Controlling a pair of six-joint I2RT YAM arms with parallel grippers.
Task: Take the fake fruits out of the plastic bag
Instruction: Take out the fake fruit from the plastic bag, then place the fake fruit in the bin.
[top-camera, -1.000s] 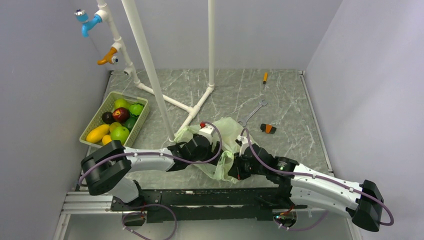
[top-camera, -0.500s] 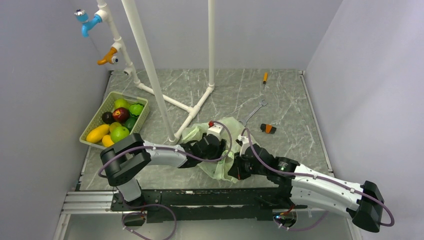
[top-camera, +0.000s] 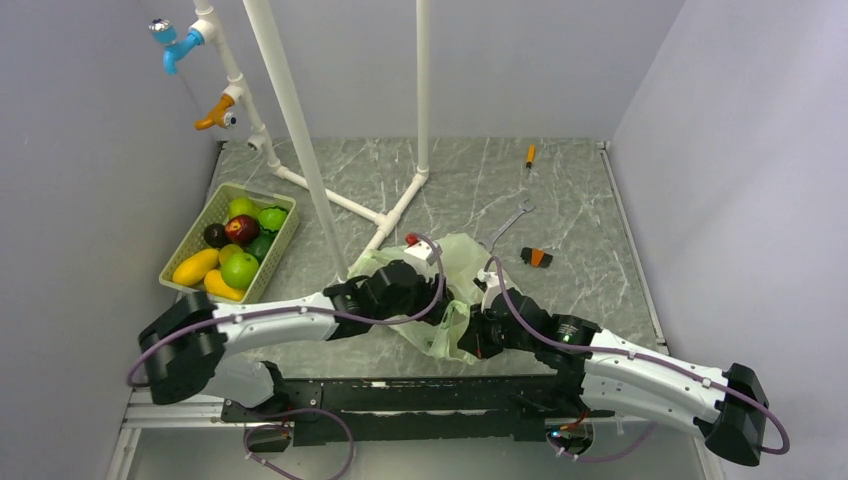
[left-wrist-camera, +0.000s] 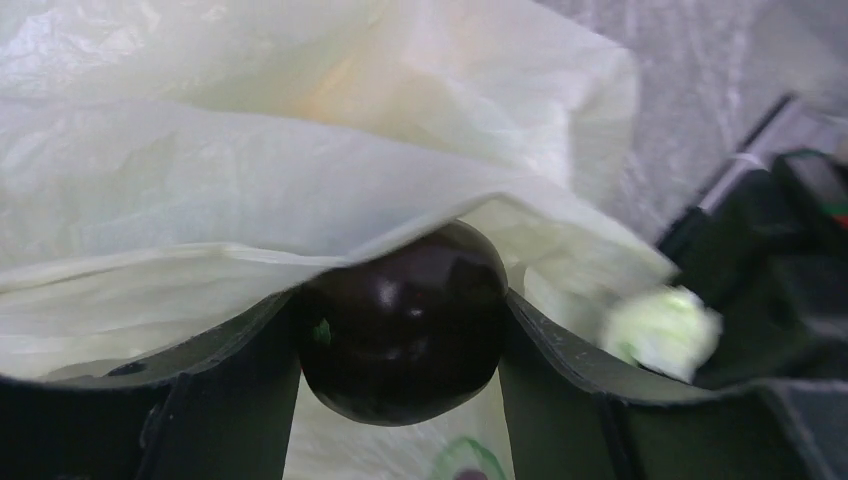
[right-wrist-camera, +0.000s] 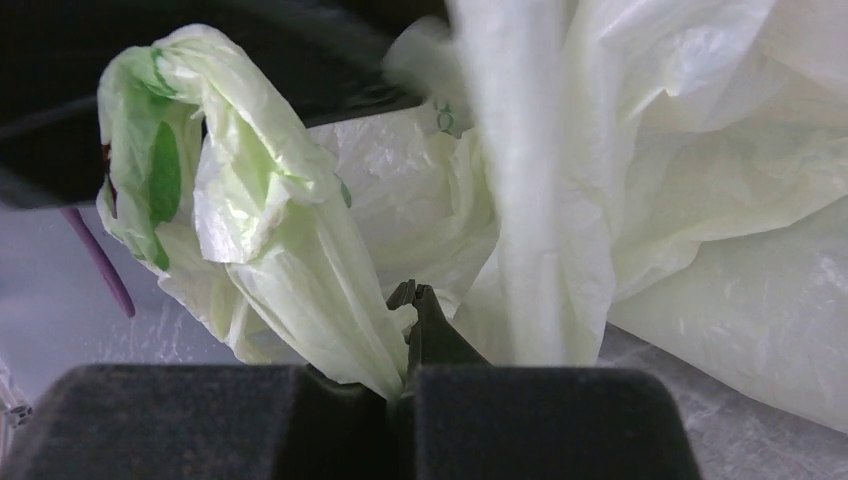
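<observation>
Squeezes a dark purple fruit (left-wrist-camera: 400, 345) with the left gripper (left-wrist-camera: 400, 315), just under the plastic bag (left-wrist-camera: 300, 170) edge. Pinches a bag fold tight with the right gripper (right-wrist-camera: 408, 375).

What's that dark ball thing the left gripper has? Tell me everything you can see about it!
It is a dark fruit, round, smooth and shiny, almost black, like glossy plastic. Small bright reflections sit on its skin, and a tiny green speck shows on one side. It sits between the two fingers of the left gripper, which touch both its sides. The thin pale plastic bag drapes over its top and hides it. The overhead view does not show it.
</observation>
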